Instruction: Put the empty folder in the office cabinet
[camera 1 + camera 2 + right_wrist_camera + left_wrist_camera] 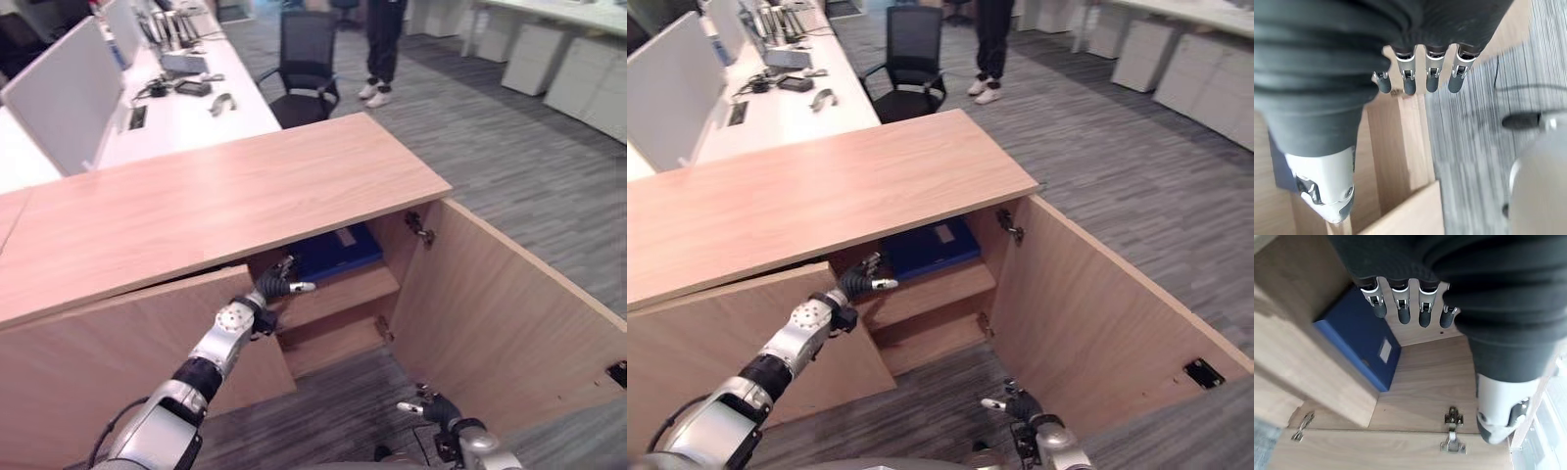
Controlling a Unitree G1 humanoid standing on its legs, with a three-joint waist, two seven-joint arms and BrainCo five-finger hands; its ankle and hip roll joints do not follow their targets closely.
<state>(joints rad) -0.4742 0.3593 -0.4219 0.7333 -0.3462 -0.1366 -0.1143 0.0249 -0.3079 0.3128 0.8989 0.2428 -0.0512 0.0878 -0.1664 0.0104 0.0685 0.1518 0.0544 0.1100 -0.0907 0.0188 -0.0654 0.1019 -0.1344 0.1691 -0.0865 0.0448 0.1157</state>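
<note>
Right hand [438, 407]: nearest you, low over the carpet in front of the cabinet's open right door [509, 323]; fingers hang relaxed and hold nothing.
Left hand [277, 284]: at the cabinet mouth, just in front of the shelf's front edge; fingers straight, released, nothing in them.
Blue folder [333, 252]: already inside the cabinet [225, 201], lying flat on the upper shelf [338, 294] under the top board.
Direction: from your left hand the folder lies just ahead and toward the right door, apart from the fingertips.
Long axis: you cannot tell it from these views.
Nearer hand: the left, by far.
Judgement: placing looks done; draw the left hand straight back, clear of the half-shut left door [127, 343].
</note>
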